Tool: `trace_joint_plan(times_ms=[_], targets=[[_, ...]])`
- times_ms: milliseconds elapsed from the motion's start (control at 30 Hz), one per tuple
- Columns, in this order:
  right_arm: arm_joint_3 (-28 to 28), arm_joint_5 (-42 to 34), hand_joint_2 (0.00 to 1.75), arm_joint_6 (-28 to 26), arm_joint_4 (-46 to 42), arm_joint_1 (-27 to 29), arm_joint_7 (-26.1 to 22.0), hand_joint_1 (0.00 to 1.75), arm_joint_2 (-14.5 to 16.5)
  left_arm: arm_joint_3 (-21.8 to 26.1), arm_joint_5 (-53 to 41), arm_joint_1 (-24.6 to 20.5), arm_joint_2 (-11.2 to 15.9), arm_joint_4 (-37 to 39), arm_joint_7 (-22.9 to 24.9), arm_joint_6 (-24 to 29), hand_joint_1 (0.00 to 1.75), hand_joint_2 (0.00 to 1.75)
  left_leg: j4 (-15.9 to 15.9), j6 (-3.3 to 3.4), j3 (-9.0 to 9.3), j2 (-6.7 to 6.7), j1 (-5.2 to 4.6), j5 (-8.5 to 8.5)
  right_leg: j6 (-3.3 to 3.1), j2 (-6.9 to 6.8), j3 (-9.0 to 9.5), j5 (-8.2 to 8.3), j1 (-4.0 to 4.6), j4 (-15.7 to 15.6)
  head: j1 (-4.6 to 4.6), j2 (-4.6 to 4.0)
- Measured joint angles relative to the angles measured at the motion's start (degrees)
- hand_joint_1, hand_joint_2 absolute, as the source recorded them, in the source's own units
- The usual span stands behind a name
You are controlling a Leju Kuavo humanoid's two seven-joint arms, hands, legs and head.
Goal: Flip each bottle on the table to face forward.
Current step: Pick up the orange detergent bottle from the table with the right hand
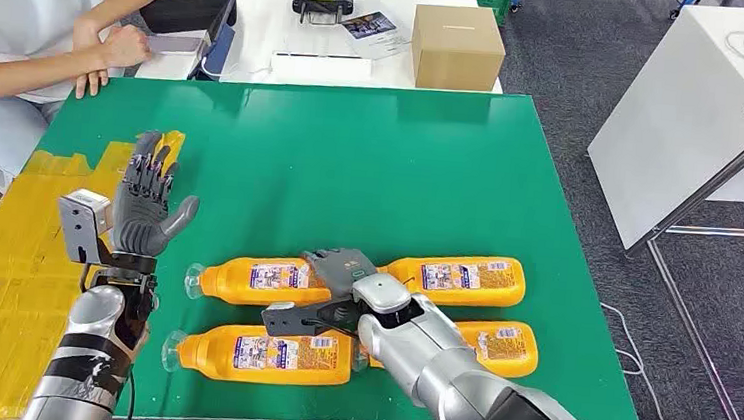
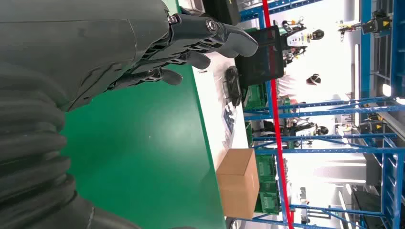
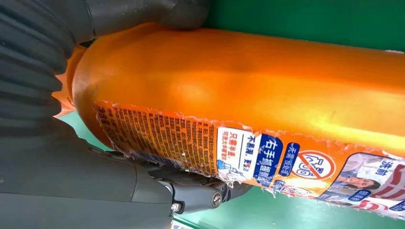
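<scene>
Several orange bottles lie on their sides on the green table [image 1: 353,148], labels facing up. My right hand [image 1: 341,273] grips the base end of the far-left bottle [image 1: 262,280], between it and the far-right bottle [image 1: 463,279]. In the right wrist view this bottle [image 3: 267,95] sits between the thumb and the fingers [image 3: 200,193]. A third bottle [image 1: 266,352] lies near the front edge, and a fourth [image 1: 503,346] is partly hidden behind my right forearm. My left hand [image 1: 146,202] is raised above the table's left edge, fingers spread and holding nothing; it appears as the left hand [image 2: 95,57] in the left wrist view too.
A person [image 1: 21,32] sits at the far left corner with a hand on the green table's edge. On a white table stand a cardboard box [image 1: 456,46] and a black controller [image 1: 322,3]. Yellow tape [image 1: 12,272] covers the left surface. Another white table [image 1: 686,114] stands at the right.
</scene>
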Motion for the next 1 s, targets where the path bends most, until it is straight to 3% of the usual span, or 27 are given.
trace_joint_plan(times_ms=[133, 267, 633, 767, 1000], targets=[[0.03, -0.35, 1.75, -1.33, 0.14, -0.04, 0.22, 1.75, 0.02, 0.0, 0.25, 0.01, 0.0, 0.0, -0.1, 0.02, 0.0, 1.75, 0.0, 0.0, 0.0, -0.01, 0.0, 0.0, 0.0, 0.0, 0.01, 0.0, 0.0, 0.0, 0.0, 0.0], [-0.06, -1.53, 1.75, -6.31, 0.25, 0.06, -0.08, 1.75, 0.0, 0.01, 0.55, 0.11, 0.0, -0.03, -0.19, 0.08, 0.0, 1.75, 0.0, 0.0, 0.0, -0.01, 0.0, 0.0, 0.0, 0.0, 0.01, 0.0, 0.0, 0.0, -0.01, 0.0], [-7.45, -4.78, 1.75, -35.5, -1.62, 1.88, -4.41, 1.75, -0.34, 0.0, 0.55, 0.98, -0.07, -1.58, 0.08, 0.16, 0.0, 1.75, 0.0, 0.0, -0.02, -0.02, 0.0, 0.0, 0.0, 0.0, -0.01, 0.0, 0.0, 0.0, 0.0, 0.0], [-11.44, -5.27, 1.75, -38.22, -2.12, 2.54, -4.48, 1.75, -0.45, -0.19, 0.3, 0.89, -0.44, -1.62, 0.26, 0.61, 0.0, 1.75, 0.01, 0.01, -0.01, -0.02, 0.0, 0.0, 0.0, 0.0, 0.0, 0.0, 0.0, 0.0, 0.0, 0.0], [-15.68, -6.46, 1.75, -37.55, -2.14, 2.86, -3.55, 1.75, -0.52, -1.04, -0.21, 0.87, -1.01, -2.42, 0.35, 0.83, 0.0, 1.75, 0.01, 0.01, -0.02, -0.01, 0.0, 0.0, 0.0, 0.0, -0.01, 0.0, 0.0, 0.0, -0.01, 0.0]])
